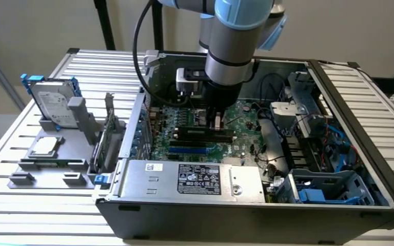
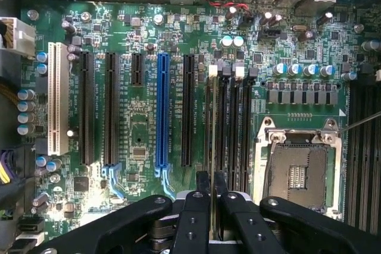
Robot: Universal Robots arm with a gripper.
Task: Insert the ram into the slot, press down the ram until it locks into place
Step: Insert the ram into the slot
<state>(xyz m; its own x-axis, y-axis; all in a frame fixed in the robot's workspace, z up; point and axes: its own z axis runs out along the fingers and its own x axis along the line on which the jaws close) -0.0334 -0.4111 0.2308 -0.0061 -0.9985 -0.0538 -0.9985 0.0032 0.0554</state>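
In the wrist view the ram (image 2: 212, 135) appears edge-on, as a thin green line running along the slot (image 2: 209, 96). That slot is the one of several parallel black memory sockets nearest the blue slot, and it has a pale clip at its far end. My gripper (image 2: 211, 178) is shut on the ram, one black finger on each face. In the exterior view the gripper (image 1: 217, 123) reaches down inside the open computer case, right over the black memory sockets (image 1: 200, 134). Whether the ram is seated in the slot or just above it cannot be told.
A blue slot (image 2: 162, 111) and black expansion slots lie beside the memory sockets, with the open CPU socket (image 2: 297, 171) on the other side. The power supply (image 1: 190, 177) fills the case's near side. Outside the case, a fixture holds an upright expansion card (image 1: 108, 133) and a hard drive (image 1: 50, 100).
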